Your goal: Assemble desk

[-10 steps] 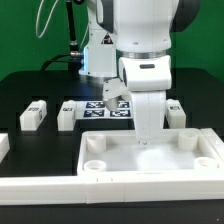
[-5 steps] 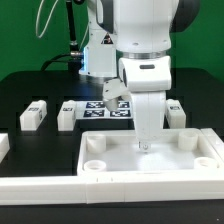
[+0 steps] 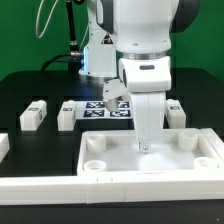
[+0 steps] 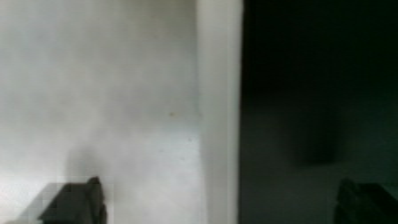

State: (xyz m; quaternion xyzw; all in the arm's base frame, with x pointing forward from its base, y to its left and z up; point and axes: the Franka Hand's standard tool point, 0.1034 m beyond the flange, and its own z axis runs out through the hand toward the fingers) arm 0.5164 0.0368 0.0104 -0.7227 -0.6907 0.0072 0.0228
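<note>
The white desk tabletop [image 3: 110, 158] lies rim-up at the front of the black table, with round sockets in its corners. My gripper [image 3: 146, 146] reaches straight down at the tabletop's far rim, near the middle. In the wrist view the gripper [image 4: 219, 192] is open. Its two dark fingertips [image 4: 75, 200] stand wide apart on either side of the tabletop's rim [image 4: 217, 100], one over the white inside, one over the black table. It holds nothing. Blocky white tagged legs lie behind the tabletop: two on the exterior view's left [image 3: 33, 115] [image 3: 67, 113] and one on the right [image 3: 177, 112].
The marker board [image 3: 106, 111] lies behind my gripper, between the legs. A long white border bar [image 3: 40, 186] runs along the front left, with another white piece [image 3: 3, 146] at the left edge. The arm's base and cables stand at the back.
</note>
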